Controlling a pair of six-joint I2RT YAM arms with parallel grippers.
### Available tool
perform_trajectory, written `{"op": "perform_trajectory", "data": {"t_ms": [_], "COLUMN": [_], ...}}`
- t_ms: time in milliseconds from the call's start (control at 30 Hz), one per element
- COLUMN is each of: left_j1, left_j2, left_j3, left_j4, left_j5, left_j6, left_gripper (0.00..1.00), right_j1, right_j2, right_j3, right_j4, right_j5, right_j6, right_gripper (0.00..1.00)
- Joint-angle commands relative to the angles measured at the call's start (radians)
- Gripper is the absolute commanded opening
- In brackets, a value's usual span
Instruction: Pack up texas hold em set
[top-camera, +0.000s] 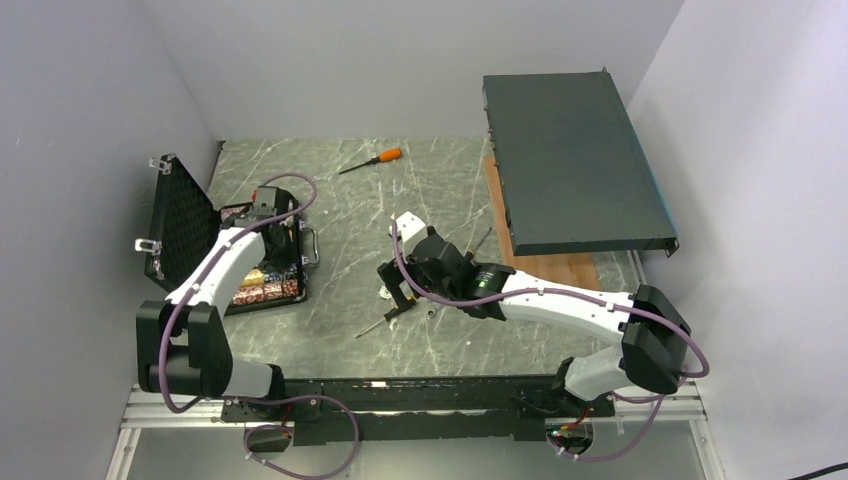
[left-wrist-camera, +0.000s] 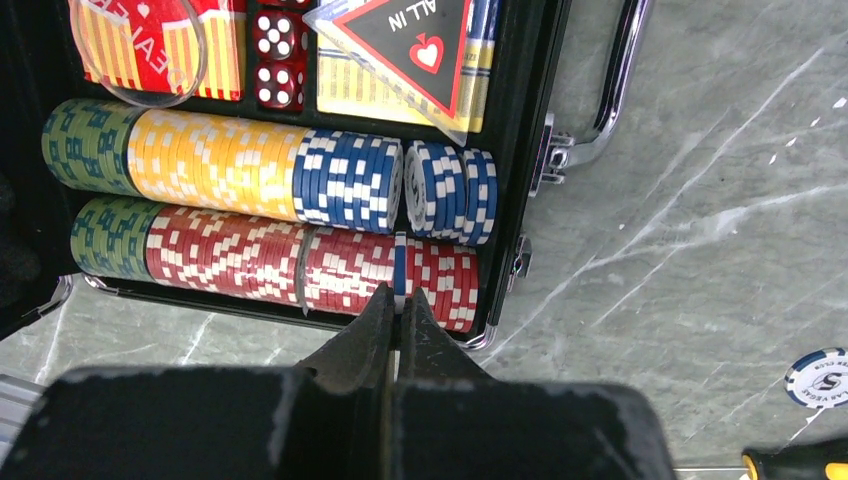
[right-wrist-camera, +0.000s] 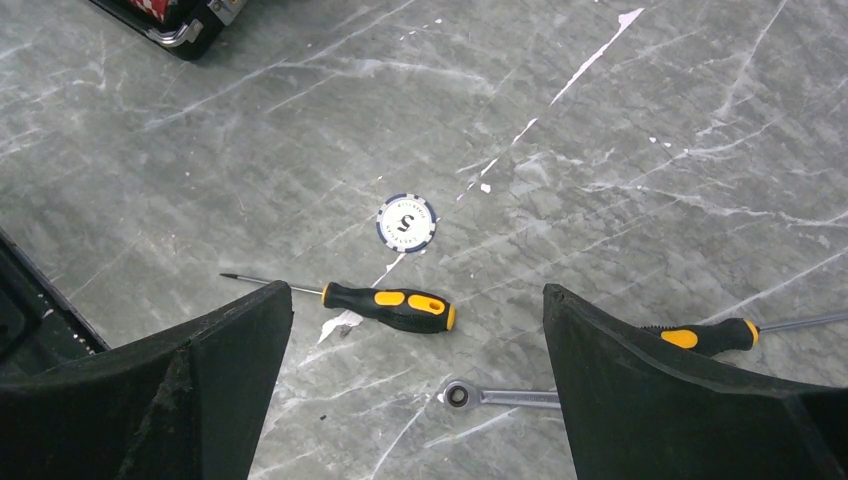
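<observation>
The black hard case (left-wrist-camera: 530, 100) lies open at the table's left side, its foam lid (top-camera: 183, 215) upright. It is mostly packed: rows of poker chips (left-wrist-camera: 250, 210) fill the tray, with red dice (left-wrist-camera: 278, 60) and an "ALL IN" marker (left-wrist-camera: 410, 50) above them. The left gripper (left-wrist-camera: 398, 300) hangs over the case's near edge by the red row, fingers closed on a blue-and-white chip, seen edge-on between them. The right gripper (right-wrist-camera: 418, 300) is spread wide and empty above the table's middle. Below it one loose blue-and-white chip (right-wrist-camera: 403, 222) lies flat on the grey tabletop (right-wrist-camera: 650, 120), just beyond a black-and-yellow screwdriver (right-wrist-camera: 390, 308) (not part of the set). By my reading, placing both chips, then closing and latching the lid, is what remains.
</observation>
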Motion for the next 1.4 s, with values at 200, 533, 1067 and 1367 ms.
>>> {"op": "perform_trajectory", "data": {"t_ms": [200,533,1067,1367], "left_j1": [0.054,0.067,0.059,0.053], "left_j2": [0.109,0.119,-0.309,-0.379], "left_j3": [0.088,0.108,-0.070,-0.090], "left_j4": [0.013,-0.021,0.205,0.244], "left_j5": [0.053,0.025,0.405,0.484], "left_j6": [0.010,-0.009,0.068,0.069], "left_gripper": [0.00,0.40,0.65,0.66], "right_j1": [-0.005,-0.004,-0.033,-0.059], "right_j2": [-0.038,0.028,0.527,0.673], "right_j3": [0.004,0.049,0.440,0.593], "right_j4": [0.040,-0.010,-0.407,-0.487], "right_j5": [-0.008,-0.048,-0.127,-0.131], "right_j6": [0.015,0.051,0.159,0.187], "right_gripper": [0.97,0.97,0.96,0.81]}}
